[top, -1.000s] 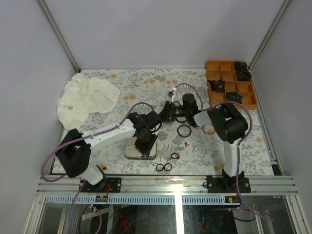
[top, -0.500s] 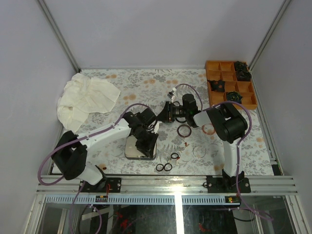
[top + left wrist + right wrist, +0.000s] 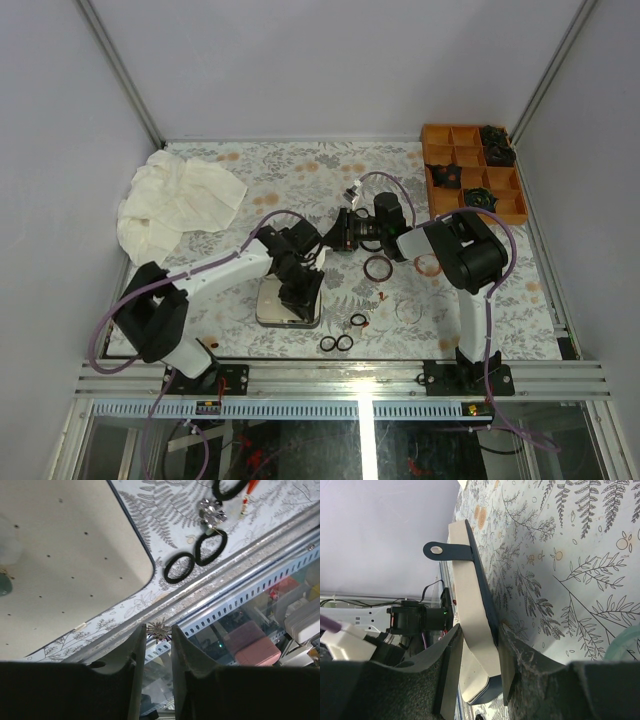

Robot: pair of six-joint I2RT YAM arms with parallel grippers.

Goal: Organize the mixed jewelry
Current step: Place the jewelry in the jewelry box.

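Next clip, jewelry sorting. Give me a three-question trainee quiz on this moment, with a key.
1. True or false: the left gripper is empty.
2. What do the right gripper's fingers clamp? A) white cloth B) hinged case C) orange tray
3. How many black rings lie side by side, lowest in the top view?
Key: 1 false, it pinches a spiky silver piece. 2 B. 3 two.
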